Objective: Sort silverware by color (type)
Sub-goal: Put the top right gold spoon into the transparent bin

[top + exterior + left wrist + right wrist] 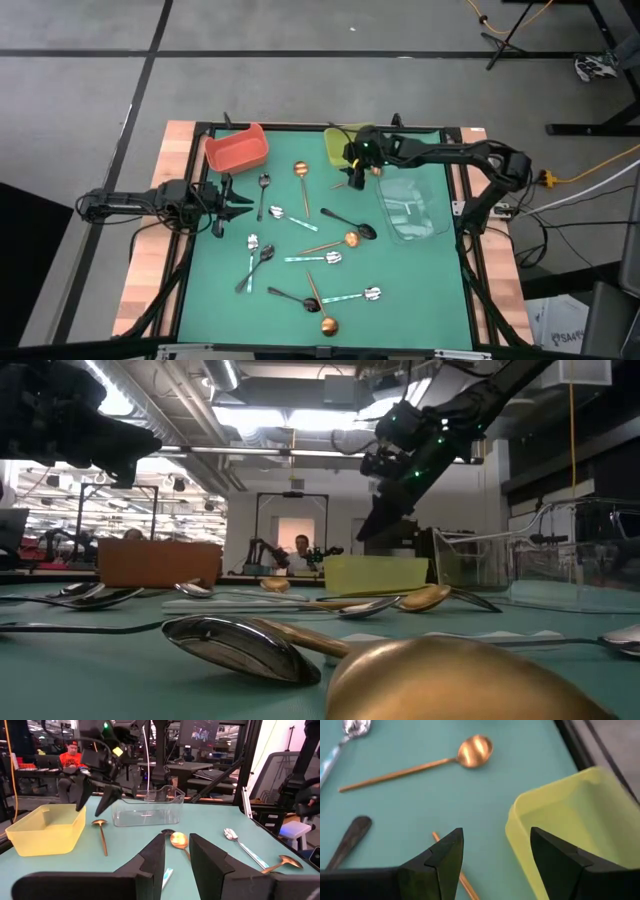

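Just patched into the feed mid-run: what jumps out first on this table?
Spoons in black, silver and copper-gold lie scattered across the green mat, none visibly in the yellow-green bin. The right gripper hangs open above the mat beside that bin, over a copper-gold spoon. The left gripper waits open at the mat's left edge.

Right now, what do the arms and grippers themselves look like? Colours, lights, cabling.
Both arms are dark, near-black jointed links. The left gripper and right gripper each end in two black wedge-shaped fingers. The right arm's wrist shows small green lights and a yellow tag in the left wrist view. Black cables run along the left arm. No other markings are readable.
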`<state>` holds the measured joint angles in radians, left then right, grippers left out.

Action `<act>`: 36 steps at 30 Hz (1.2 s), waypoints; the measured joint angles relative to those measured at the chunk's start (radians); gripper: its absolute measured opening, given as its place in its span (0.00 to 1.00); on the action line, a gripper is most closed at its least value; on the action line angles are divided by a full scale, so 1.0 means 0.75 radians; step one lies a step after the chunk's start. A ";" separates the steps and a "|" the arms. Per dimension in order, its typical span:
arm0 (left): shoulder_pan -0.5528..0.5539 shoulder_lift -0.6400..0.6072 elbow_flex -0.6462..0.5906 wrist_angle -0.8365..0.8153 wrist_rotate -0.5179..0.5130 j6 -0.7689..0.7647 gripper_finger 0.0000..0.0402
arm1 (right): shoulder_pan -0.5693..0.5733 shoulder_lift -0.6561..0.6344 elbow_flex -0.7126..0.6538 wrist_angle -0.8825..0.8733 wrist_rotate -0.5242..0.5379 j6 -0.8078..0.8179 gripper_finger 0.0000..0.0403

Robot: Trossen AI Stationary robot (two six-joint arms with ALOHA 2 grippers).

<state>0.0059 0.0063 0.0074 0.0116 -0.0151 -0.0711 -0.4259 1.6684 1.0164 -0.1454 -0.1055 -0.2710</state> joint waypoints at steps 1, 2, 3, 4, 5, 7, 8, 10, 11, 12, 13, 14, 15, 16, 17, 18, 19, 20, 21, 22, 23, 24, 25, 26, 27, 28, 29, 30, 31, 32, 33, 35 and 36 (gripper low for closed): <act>0.000 0.000 0.000 0.000 -0.001 0.000 0.21 | 0.000 0.012 0.000 -0.007 -0.013 0.000 0.55; 0.000 0.000 0.000 0.000 -0.002 0.000 0.21 | 0.000 0.022 0.000 -0.017 -0.034 0.000 0.55; 0.000 0.000 0.000 0.000 -0.002 0.000 0.21 | 0.000 0.033 0.000 -0.023 -0.054 0.000 0.55; 0.000 0.000 0.000 0.000 -0.002 0.000 0.21 | 0.000 0.044 0.000 -0.027 -0.072 0.000 0.55; 0.000 0.000 0.000 0.000 -0.002 0.000 0.21 | 0.001 0.053 0.000 -0.029 -0.087 0.000 0.55; 0.000 0.000 0.000 0.000 -0.002 0.000 0.21 | 0.002 0.078 -0.001 -0.032 -0.106 0.000 0.55; 0.000 0.000 0.000 0.000 -0.002 0.000 0.21 | 0.002 0.091 0.000 -0.032 -0.107 0.000 0.55; 0.000 0.000 -0.001 0.000 -0.002 0.000 0.21 | 0.001 0.117 -0.001 -0.035 -0.106 0.000 0.55; 0.000 0.000 -0.001 0.000 -0.002 0.000 0.21 | 0.001 0.131 -0.001 -0.035 -0.106 0.000 0.55; 0.000 0.000 0.000 0.000 -0.002 0.000 0.21 | 0.001 0.143 0.000 -0.035 -0.106 0.000 0.55; 0.000 0.000 0.000 0.000 -0.002 0.000 0.21 | 0.001 0.157 0.000 -0.035 -0.106 0.000 0.55; 0.000 0.000 0.000 0.000 -0.002 0.000 0.21 | 0.001 0.170 0.000 -0.037 -0.106 0.000 0.55; 0.000 0.000 0.000 0.000 -0.002 0.000 0.21 | 0.001 0.183 0.000 -0.039 -0.106 0.000 0.55; 0.000 0.000 0.000 0.000 -0.002 0.000 0.21 | 0.001 0.196 0.000 -0.042 -0.106 0.000 0.55; 0.000 0.000 0.000 0.000 -0.002 0.000 0.21 | 0.001 0.209 -0.001 -0.043 -0.106 0.000 0.55; 0.000 0.000 -0.001 0.000 -0.002 0.000 0.21 | 0.001 0.221 -0.001 -0.043 -0.106 0.000 0.55; 0.000 0.000 0.000 0.000 -0.002 0.000 0.21 | 0.001 0.230 -0.001 -0.045 -0.100 -0.006 0.55; 0.000 0.000 0.000 0.000 -0.002 0.000 0.21 | 0.001 0.237 0.000 -0.045 -0.095 -0.007 0.55; 0.000 0.001 0.000 0.000 -0.002 0.000 0.21 | 0.001 0.243 0.002 -0.044 -0.093 -0.009 0.55; 0.000 0.000 -0.001 0.000 -0.003 0.001 0.21 | 0.001 0.249 0.003 -0.043 -0.086 -0.018 0.55; 0.000 0.000 -0.001 -0.001 -0.003 0.001 0.21 | 0.001 0.255 0.004 -0.044 -0.071 -0.034 0.55; 0.000 0.000 0.000 0.000 -0.003 0.001 0.21 | 0.002 0.260 0.004 -0.045 -0.060 -0.051 0.55; 0.000 0.000 -0.001 0.000 -0.003 0.001 0.21 | 0.002 0.261 0.004 -0.052 -0.053 -0.071 0.55; 0.000 0.000 -0.001 0.000 -0.003 0.001 0.21 | 0.002 0.261 0.004 -0.056 -0.048 -0.083 0.55; 0.000 0.000 0.000 0.000 -0.003 0.000 0.21 | 0.002 0.262 0.004 -0.062 -0.040 -0.100 0.55; 0.000 0.000 0.000 0.000 -0.003 0.001 0.21 | 0.002 0.263 0.003 -0.067 -0.032 -0.110 0.55; 0.000 0.000 0.000 0.000 -0.003 0.000 0.21 | 0.002 0.263 0.003 -0.073 -0.032 -0.111 0.55; 0.000 0.000 -0.001 0.000 -0.003 0.001 0.21 | 0.002 0.263 0.003 -0.078 -0.028 -0.113 0.55; 0.000 0.000 0.000 -0.001 -0.003 0.001 0.21 | 0.002 0.263 0.003 -0.086 -0.026 -0.113 0.55; 0.000 0.000 -0.001 0.000 -0.003 0.001 0.21 | 0.002 0.263 0.004 -0.093 -0.025 -0.114 0.55; 0.000 0.000 0.000 0.000 -0.003 0.001 0.21 | 0.002 0.263 0.004 -0.101 -0.025 -0.119 0.55; 0.000 0.000 0.000 0.000 -0.003 0.001 0.21 | 0.002 0.263 0.004 -0.113 -0.025 -0.136 0.55; 0.000 0.000 0.000 -0.001 -0.003 0.001 0.21 | 0.002 0.263 0.004 -0.115 -0.025 -0.137 0.55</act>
<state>0.0063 0.0063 0.0071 0.0113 -0.0174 -0.0708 -0.4248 1.8656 1.0195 -0.2314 -0.1246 -0.3737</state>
